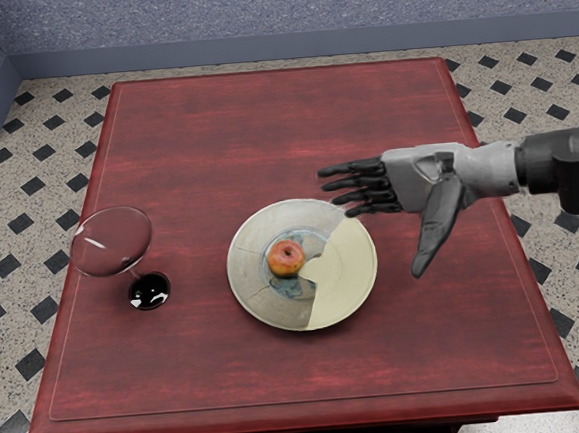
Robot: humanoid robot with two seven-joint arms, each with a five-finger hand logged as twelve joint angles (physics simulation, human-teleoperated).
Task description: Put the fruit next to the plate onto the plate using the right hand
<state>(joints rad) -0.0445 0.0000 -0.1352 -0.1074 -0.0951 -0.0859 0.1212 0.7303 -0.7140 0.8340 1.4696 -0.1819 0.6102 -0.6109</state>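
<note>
A red-and-yellow apple [286, 258] sits in the middle of the round pale plate [350, 282] near the table's centre. My right hand [373, 188] comes in from the right edge and hovers above the plate's upper right rim, apart from the apple. Its fingers [342, 184] are stretched out to the left and the thumb hangs down; it holds nothing. The left arm does not show.
A wine glass [111, 243] with a dark base [149, 291] stands upright near the left side of the dark red table [263, 128]. Checkered floor surrounds the table, with a blue wall behind.
</note>
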